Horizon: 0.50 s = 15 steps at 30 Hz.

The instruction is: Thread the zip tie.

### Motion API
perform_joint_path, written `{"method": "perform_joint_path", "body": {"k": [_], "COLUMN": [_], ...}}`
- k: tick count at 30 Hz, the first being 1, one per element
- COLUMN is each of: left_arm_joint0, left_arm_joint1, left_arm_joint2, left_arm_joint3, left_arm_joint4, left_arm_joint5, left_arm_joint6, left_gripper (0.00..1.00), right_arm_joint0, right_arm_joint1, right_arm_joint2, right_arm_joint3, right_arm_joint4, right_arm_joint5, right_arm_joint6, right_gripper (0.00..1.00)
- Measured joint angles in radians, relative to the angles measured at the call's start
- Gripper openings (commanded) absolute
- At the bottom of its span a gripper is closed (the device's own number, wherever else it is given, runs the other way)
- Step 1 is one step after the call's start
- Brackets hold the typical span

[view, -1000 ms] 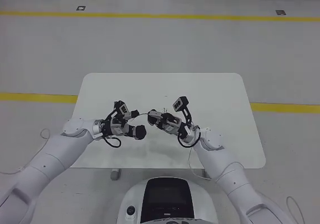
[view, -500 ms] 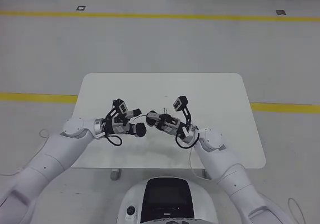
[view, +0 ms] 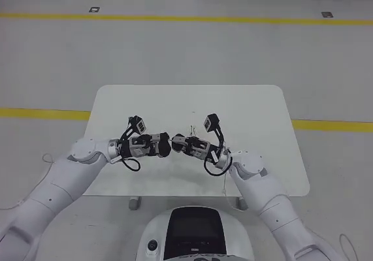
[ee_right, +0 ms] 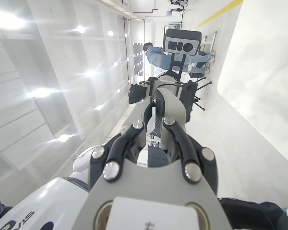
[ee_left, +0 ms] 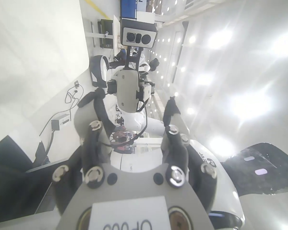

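My two grippers meet tip to tip above the middle of the white table (view: 251, 104). My left gripper (view: 164, 145) is open, its black-tipped fingers (ee_left: 96, 96) spread wide on either side of the right one. My right gripper (view: 176, 139) is shut, its grey fingers (ee_right: 168, 106) pressed together, and it points into the left gripper's gap (ee_left: 124, 89). The zip tie (view: 170, 137) is a thin strand at the right fingertips, barely visible in the top view. Both wrist views hide it behind the fingers.
The tabletop around the arms is bare white. A tiny thin mark (view: 192, 128) lies just beyond the right gripper. The table's rounded edges are well away from both grippers, with grey floor and yellow lines (view: 343, 125) around it.
The left gripper's fingers have drawn closer together and the right gripper has lowered slightly, closing the gap between their tips. The thin strand that arced between them is now drawn in short.
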<state>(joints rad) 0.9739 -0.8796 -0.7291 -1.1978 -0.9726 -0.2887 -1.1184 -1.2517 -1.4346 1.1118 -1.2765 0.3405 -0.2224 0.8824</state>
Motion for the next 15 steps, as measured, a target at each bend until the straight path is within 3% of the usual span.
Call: {"method": "perform_joint_path", "body": {"k": [15], "left_arm_joint0": [0.026], "left_arm_joint1": [-0.001], "left_arm_joint2": [-0.042], "left_arm_joint3": [-0.019], "left_arm_joint4": [0.045], "left_arm_joint5": [0.003], "left_arm_joint6": [-0.025], "left_gripper": [0.18], "right_arm_joint0": [-0.002], "right_arm_joint1": [0.020], "right_arm_joint2": [-0.008], "right_arm_joint3": [-0.019], "right_arm_joint4": [-0.034], "right_arm_joint5": [0.050], "right_arm_joint6": [0.018], "right_gripper": [0.00]}}
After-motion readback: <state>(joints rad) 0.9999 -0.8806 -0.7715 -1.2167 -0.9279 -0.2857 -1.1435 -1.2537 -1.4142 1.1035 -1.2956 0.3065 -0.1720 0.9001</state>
